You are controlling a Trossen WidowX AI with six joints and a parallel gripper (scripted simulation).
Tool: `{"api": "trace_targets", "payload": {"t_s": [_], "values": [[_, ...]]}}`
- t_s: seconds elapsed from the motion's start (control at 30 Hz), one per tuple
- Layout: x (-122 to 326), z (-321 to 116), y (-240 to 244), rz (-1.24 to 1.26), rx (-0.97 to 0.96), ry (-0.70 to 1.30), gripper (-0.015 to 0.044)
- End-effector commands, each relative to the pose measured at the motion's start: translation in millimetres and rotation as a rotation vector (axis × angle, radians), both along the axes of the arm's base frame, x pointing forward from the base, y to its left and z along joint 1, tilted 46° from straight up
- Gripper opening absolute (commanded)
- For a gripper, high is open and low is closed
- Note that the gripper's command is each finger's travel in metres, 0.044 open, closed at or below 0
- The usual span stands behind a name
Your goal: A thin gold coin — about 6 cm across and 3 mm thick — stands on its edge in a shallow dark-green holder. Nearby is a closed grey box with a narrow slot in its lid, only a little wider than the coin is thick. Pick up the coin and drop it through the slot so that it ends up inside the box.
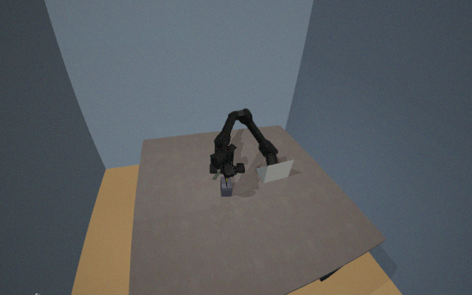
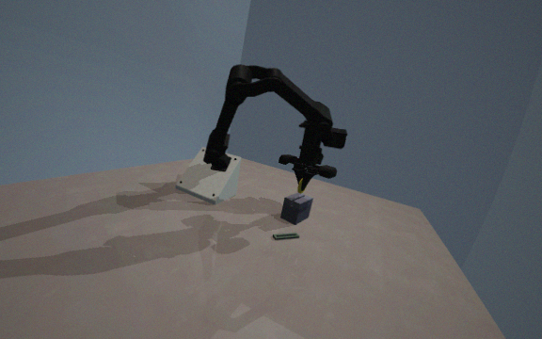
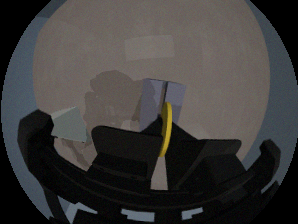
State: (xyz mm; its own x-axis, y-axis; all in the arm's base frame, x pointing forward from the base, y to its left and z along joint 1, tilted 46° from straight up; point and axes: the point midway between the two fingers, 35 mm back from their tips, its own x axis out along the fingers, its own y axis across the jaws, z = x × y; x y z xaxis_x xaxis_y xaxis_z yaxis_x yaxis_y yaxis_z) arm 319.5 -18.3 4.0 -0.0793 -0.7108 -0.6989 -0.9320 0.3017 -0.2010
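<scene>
The gold coin (image 1: 226, 179) (image 2: 300, 185) (image 3: 168, 129) is upright, edge-on between the fingertips. My gripper (image 2: 302, 181) (image 3: 162, 120) is shut on it and points down over the box. The closed grey box (image 1: 226, 191) (image 2: 295, 212) (image 3: 150, 102) stands just below, its lid slot (image 3: 165, 93) running nearly in line with the coin. The coin's lower edge is at or just above the lid; contact cannot be told. In the wrist view the coin and fingers hide the slot's near part. The dark-green holder (image 1: 216, 175) (image 2: 285, 236) lies empty beside the box.
The white slanted base block (image 1: 278, 171) (image 2: 210, 179) (image 3: 71, 124) stands by the arm's foot, to one side of the box. The arm arches above the brown table top (image 1: 187, 246) (image 2: 370, 282). Shadows of the arm fall beside the box.
</scene>
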Motion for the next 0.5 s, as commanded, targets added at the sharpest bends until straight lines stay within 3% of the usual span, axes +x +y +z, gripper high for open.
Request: {"api": "trace_targets", "payload": {"t_s": [0.0,0.47], "values": [[-3.0,-1.4,-2.2,0.006,-0.004,0.010,0.0000],[-2.9,-6.0,-6.6,0.005,-0.004,0.009,0.0000]]}}
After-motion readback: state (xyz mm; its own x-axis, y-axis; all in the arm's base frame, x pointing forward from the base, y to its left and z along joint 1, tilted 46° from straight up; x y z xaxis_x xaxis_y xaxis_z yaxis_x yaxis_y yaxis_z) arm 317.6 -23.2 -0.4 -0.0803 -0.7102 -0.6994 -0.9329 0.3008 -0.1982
